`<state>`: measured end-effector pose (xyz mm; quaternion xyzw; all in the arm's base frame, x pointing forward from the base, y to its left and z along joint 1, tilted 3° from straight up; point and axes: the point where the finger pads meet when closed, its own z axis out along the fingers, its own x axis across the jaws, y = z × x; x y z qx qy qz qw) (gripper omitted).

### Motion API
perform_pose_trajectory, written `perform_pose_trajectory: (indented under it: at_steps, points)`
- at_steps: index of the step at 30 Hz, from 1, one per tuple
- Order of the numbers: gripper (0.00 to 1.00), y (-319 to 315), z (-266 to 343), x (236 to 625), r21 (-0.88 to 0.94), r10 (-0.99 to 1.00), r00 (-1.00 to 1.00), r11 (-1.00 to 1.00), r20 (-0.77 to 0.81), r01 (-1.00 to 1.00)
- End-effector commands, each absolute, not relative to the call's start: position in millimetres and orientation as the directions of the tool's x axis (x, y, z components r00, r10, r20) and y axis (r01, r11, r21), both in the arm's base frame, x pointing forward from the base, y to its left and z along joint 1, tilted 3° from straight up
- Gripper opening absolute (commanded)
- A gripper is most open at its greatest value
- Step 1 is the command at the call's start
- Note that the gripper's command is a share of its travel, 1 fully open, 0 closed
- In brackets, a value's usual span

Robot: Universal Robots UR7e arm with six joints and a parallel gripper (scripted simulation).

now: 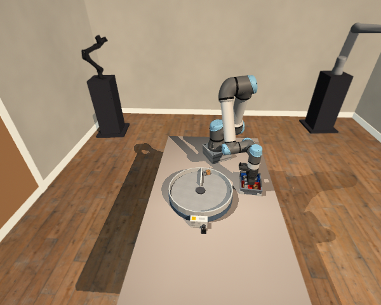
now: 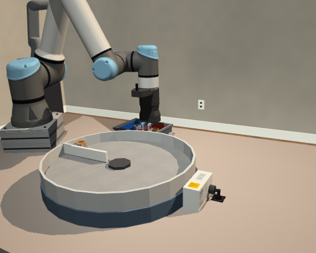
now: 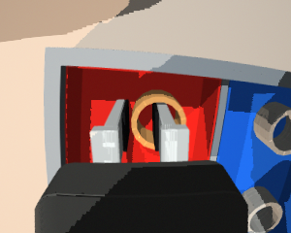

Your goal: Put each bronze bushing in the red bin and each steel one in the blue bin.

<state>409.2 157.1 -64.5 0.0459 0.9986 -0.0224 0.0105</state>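
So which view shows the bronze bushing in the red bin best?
The wrist view: the bronze bushing appears large there, its ring partly behind one finger. The top view shows it tiny, near the gripper; the exterior view shows only its upper part above the turntable wall.

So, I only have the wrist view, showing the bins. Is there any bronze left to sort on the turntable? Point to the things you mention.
Observer: Yes, one bronze bushing point(image 1: 208, 171) point(image 2: 81, 142) is on the turntable point(image 1: 187, 198) point(image 2: 136, 176).

Operator: Any steel with it?

Observer: A grey bushing point(image 1: 204, 173) point(image 2: 79, 145), steel by its colour, is right by the bronze one, next to the white divider point(image 1: 202, 178) point(image 2: 84, 153).

Operator: Anything standing outside the rim?

Observer: A white box point(image 1: 199, 222) point(image 2: 191, 195) with a yellow label, across the turntable from those two bushings.
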Motion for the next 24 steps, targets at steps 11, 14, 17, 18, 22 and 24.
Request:
perform_pose_trajectory:
  at_steps: [11,14,17,18,22,24]
  points:
    - [0.42,157.3,-64.0,409.7,-0.043,0.091,-0.996,0.995,-0.025,0.092]
    - [0.42,157.3,-64.0,409.7,-0.043,0.091,-0.996,0.995,-0.025,0.092]
    - [0.42,157.3,-64.0,409.7,-0.043,0.091,-0.996,0.995,-0.025,0.092]
    - [0.42,157.3,-64.0,409.7,-0.043,0.091,-0.996,0.995,-0.025,0.092]
    - [0.42,157.4,-61.2,410.0,-0.043,0.091,-0.996,0.995,-0.025,0.092]
    - [0.42,157.4,-60.3,410.1,-0.043,0.091,-0.996,0.995,-0.025,0.092]
